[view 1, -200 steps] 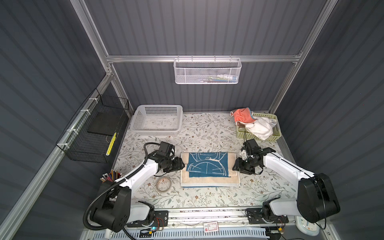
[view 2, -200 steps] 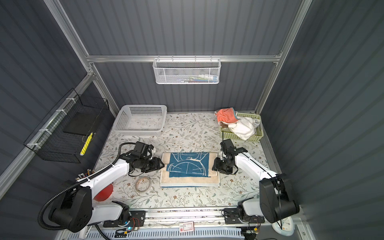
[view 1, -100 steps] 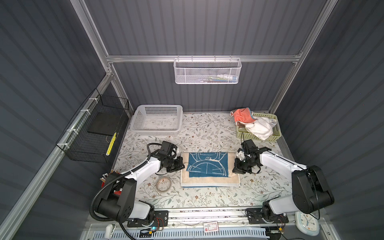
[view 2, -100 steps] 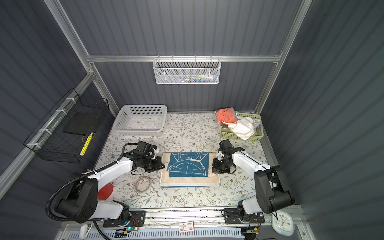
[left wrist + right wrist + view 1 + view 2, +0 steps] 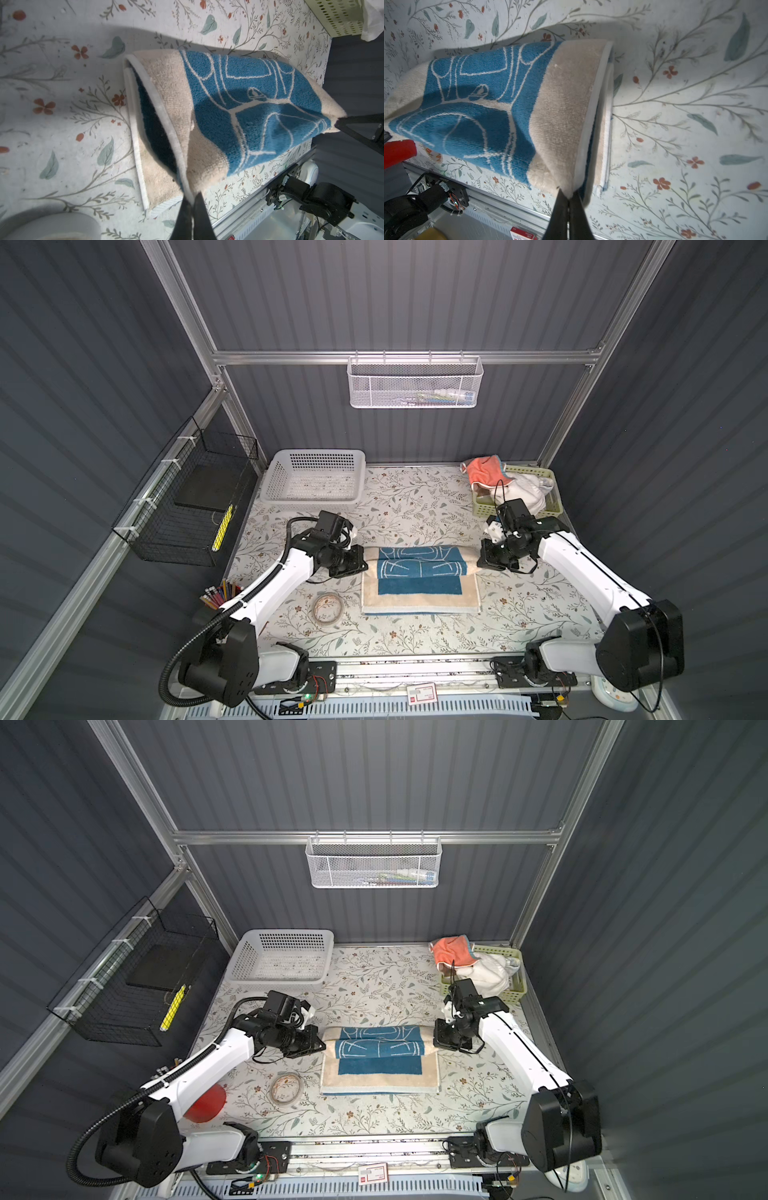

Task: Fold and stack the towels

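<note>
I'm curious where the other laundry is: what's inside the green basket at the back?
A coral-orange towel draped over its rim and a crumpled white towel fill the green basket. Anything beneath them is covered and cannot be seen.

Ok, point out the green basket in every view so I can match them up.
In a top view: green basket at the far right corner of the table.
In a top view: same far right corner.
Left wrist: only a perforated corner shows, beyond the blue towel.
Right wrist: not in it.
Shared landmark: the blue towel, seen in all four views.
</note>
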Tool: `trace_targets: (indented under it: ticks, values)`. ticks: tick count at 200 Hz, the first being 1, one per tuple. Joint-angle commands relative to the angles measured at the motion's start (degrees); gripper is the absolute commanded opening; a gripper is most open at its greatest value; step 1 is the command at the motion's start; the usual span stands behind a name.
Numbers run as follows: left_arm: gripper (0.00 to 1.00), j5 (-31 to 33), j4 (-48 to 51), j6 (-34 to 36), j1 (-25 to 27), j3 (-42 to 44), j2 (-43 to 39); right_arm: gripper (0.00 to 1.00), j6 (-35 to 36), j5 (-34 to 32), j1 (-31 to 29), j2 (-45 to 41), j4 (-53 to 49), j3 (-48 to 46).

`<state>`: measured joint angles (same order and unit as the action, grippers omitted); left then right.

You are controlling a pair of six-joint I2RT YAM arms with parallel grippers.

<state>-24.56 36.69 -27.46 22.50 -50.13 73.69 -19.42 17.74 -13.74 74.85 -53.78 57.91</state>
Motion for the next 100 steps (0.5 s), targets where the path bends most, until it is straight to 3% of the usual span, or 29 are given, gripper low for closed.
trace_targets:
  ticks: [1, 33, 54, 57, 67, 75, 85, 100]
  values:
    - [0.0, -3.22, 5.85, -2.82, -0.13, 3.63, -2.58, 0.0, 0.43, -1.39, 0.46, -2.32, -6.66, -2.69]
    - [0.0, -7.58, 1.33, -7.85, 0.04, 10.56, -4.48, 0.0, -1.0, 0.88, 0.56, -0.79, -4.78, -9.42]
    - [0.0, -9.51, -1.56, -10.29, 0.17, 14.32, -3.8, 0.0, -0.62, 2.38, 0.37, 1.6, -5.19, -8.72]
    - [0.05, -9.28, -1.35, -10.39, 0.13, 14.5, -3.54, 0.0, -0.7, 2.14, 0.38, 1.75, -5.4, -8.62]
    - [0.32, -7.08, 0.83, -10.08, 0.17, 14.03, -2.99, 0.22, -0.63, 2.1, 0.38, 2.24, -6.03, -8.13]
    - [0.45, -5.06, 3.47, -8.9, 0.17, 12.71, -2.88, 0.32, -0.41, 2.04, 0.36, 2.16, -6.6, -7.91]
    - [0.49, -1.65, 6.6, -7.52, 0.15, 10.52, -3.26, 0.45, -0.27, 2.17, 0.38, 1.67, -7.27, -7.43]
    - [0.51, 1.03, 8.19, -6.48, 0.09, 7.65, -3.97, 0.52, -0.18, 0.44, 0.4, 0.21, -8.38, -6.22]
